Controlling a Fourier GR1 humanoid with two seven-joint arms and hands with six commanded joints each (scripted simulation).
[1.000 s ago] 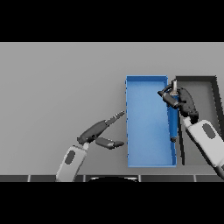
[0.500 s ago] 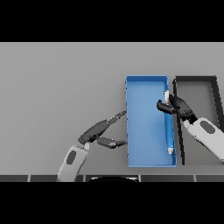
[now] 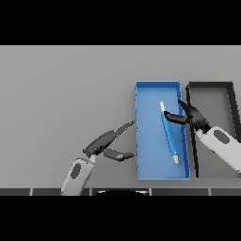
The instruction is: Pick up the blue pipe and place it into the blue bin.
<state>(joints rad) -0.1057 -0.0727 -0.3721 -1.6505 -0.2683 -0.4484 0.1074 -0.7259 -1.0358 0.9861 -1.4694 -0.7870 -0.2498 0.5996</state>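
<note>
nearest us, our left hand (image 3: 106, 141) sits idle with fingers straight, just left of the open blue rectangular bin (image 3: 139, 136). since a moment ago the long blue pipe with pale end caps (image 3: 168, 133) has tilted and dropped inside the bin, lying slanted just left of our right hand (image 3: 192, 115). its fingers look loosely spread, one tip near the pipe; contact unclear. placement looks basically done.

No readable text, labels, brands, numbers or signs anywhere in view.
</note>
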